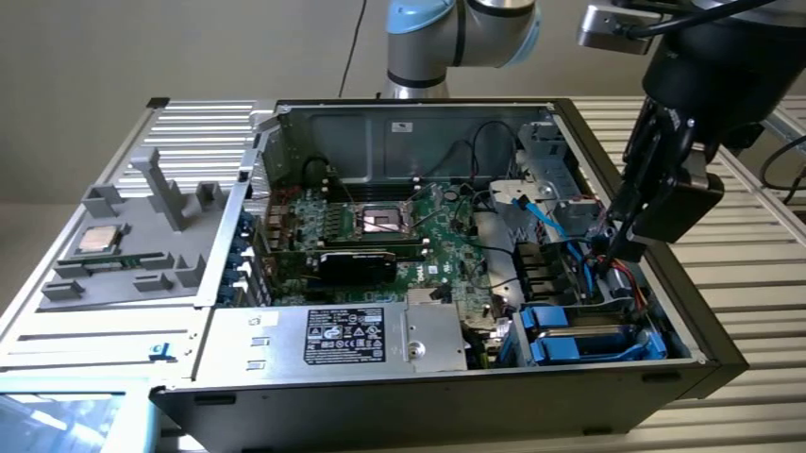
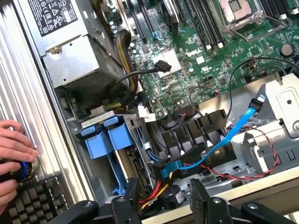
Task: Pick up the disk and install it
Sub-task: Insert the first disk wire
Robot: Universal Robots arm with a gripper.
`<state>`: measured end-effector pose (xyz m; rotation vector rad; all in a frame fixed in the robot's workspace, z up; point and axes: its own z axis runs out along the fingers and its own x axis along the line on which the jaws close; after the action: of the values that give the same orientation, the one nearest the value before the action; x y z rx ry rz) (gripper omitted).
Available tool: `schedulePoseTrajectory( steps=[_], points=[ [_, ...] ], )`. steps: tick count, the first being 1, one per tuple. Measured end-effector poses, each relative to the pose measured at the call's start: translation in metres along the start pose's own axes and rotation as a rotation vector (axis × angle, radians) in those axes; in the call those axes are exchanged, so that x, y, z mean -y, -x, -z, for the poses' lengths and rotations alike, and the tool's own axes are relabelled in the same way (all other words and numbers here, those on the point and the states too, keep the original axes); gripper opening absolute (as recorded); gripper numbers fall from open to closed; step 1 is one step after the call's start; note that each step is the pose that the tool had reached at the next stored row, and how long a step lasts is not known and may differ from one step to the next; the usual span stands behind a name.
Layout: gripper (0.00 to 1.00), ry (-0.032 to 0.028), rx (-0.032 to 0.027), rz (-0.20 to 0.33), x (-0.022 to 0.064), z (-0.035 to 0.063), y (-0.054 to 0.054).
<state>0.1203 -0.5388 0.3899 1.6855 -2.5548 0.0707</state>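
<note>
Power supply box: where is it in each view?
Exterior view: power supply box at the case's near edge, to the exterior view's left of the blue drive brackets.
Wrist view: the box lies beside the green motherboard, adjoining the same brackets.
Shared landmark: the blue drive brackets.

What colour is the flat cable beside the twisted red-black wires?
Blue; the flat cable shows best in the wrist view.

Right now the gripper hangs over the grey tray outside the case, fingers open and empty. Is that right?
No. In the exterior view the gripper hangs over the open computer case, at its corner with the blue drive carriers, not over the grey tray. The fingers are open and empty, as you said.
</note>
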Motion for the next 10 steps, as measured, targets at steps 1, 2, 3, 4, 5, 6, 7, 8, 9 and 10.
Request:
schedulePoseTrajectory(
  steps=[1,2,3,4,5,6,7,8,9,10],
  points=[
    [0.56,0.0008,0.0008,0.0,0.0002,0.0,-0.0002],
    [0.56,0.001,0.0014,0.0,0.0002,0.0,-0.0002],
    [0.56,0.0013,0.002,0.0,0.0002,0.0,-0.0002],
    [0.56,0.0016,0.0029,0.0,0.0002,0.0,-0.0002],
    [0.56,0.0019,0.0035,0.0,0.0002,0.0,-0.0003],
    [0.56,0.0021,0.0042,0.0,0.0002,0.0,-0.0002],
    [0.56,0.0024,0.0049,0.0,0.0002,0.0,-0.0003],
    [0.56,0.0028,0.0057,0.0,0.0002,0.0,-0.0002],
    [0.56,0.003,0.0064,0.0,0.0002,0.0,-0.0003],
    [0.56,0.0034,0.0071,0.0,0.0002,0.0,-0.0002]
  ],
)
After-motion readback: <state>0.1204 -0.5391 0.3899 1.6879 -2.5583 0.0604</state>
